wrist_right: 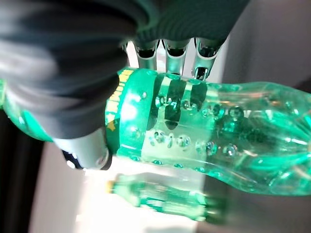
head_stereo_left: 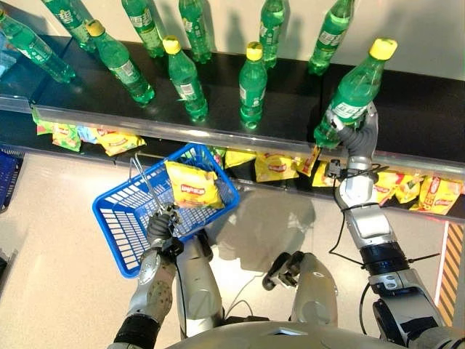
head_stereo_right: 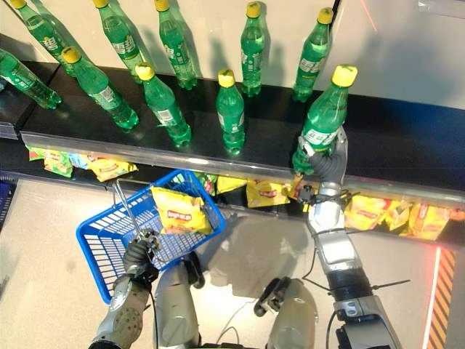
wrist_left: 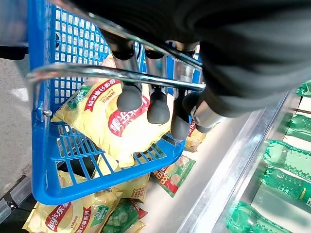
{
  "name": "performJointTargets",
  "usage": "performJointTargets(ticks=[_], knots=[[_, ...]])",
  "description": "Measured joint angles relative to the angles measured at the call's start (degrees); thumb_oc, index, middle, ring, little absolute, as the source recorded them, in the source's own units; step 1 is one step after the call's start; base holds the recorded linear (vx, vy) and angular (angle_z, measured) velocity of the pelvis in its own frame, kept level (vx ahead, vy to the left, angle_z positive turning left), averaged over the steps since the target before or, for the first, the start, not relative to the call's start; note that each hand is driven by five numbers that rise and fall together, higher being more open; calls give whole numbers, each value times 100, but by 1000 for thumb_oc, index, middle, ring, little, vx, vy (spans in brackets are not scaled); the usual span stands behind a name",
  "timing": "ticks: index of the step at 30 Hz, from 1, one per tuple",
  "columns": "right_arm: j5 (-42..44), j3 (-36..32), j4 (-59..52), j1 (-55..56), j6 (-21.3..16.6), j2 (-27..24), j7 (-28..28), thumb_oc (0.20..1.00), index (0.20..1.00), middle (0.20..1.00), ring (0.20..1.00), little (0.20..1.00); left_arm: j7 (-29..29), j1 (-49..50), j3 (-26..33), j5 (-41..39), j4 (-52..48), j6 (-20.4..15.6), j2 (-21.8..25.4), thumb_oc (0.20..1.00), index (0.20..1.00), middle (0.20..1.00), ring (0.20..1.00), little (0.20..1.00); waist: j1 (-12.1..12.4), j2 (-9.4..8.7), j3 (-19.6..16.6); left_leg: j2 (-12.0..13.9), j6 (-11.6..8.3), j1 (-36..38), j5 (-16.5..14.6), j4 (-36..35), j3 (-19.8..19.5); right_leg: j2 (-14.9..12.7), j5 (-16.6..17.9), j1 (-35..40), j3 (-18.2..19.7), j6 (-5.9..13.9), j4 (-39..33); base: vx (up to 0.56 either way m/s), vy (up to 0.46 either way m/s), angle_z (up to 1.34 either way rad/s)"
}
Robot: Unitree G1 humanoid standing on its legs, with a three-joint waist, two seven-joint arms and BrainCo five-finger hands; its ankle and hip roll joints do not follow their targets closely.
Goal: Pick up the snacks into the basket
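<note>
A blue wire-handled basket (head_stereo_left: pixel 116 218) hangs in front of the shelf, with my left hand (head_stereo_left: pixel 161 227) shut on its metal handle (wrist_left: pixel 97 73). One yellow snack bag (head_stereo_left: pixel 192 185) lies inside it. More yellow snack bags (head_stereo_left: pixel 272 167) lie along the lower shelf under the ledge, some at the right (head_stereo_left: pixel 429 193). My right hand (head_stereo_left: pixel 356 134) is raised to the upper shelf and is shut on a green bottle (head_stereo_left: pixel 356 87) with a yellow cap; in the right wrist view its fingers wrap the bottle (wrist_right: pixel 204 136) at the label.
Several green bottles (head_stereo_left: pixel 253 83) stand in rows on the dark upper shelf (head_stereo_left: pixel 290 109), whose metal edge overhangs the snacks. Green and yellow packets (head_stereo_left: pixel 87 134) lie at the lower shelf's left. A second blue basket (head_stereo_left: pixel 7 174) sits at the far left.
</note>
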Motion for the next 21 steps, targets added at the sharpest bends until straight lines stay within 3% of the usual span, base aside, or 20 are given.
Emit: performJointTargets(ticks=[4,7,10,15,21], knots=[[293,285,-486,218,-108,-175,655,200,200,200,200,200,-7,115,35,-3,-249,0,4,200,200,200,200,200,-2,-94,51,-28,9,24,27,-57,0,4,1,21,-19,-1,-16,1,-8,2],[700,845,-567,398,-91,-518,1377,200,200,200,200,200,-73,179,72,-5,-465,0,13,200,200,200,200,200,8,-259,125,-62,34,101,87,-194,-10,13,1,143,-105,-1,-99,20,-32,12],[948,1286,-582,419,-32,-769,1915,200,200,200,200,200,-156,162,106,-3,-478,8,18,200,200,200,200,200,69,-301,139,-75,37,107,120,-256,-13,18,12,193,-153,17,-144,16,-33,9],[1638,2075,-614,316,273,-1238,2812,200,200,200,200,200,-233,203,243,-5,-580,23,60,200,200,200,200,200,282,-362,164,-84,1,114,159,-306,-22,27,21,268,-230,29,-201,15,-27,6],[3384,3093,-581,-233,773,-1774,3706,200,200,200,200,200,-438,347,228,-97,-1065,155,309,200,200,200,200,200,427,-601,210,-152,3,285,277,-527,-12,31,39,499,-371,61,-351,19,-32,11]])
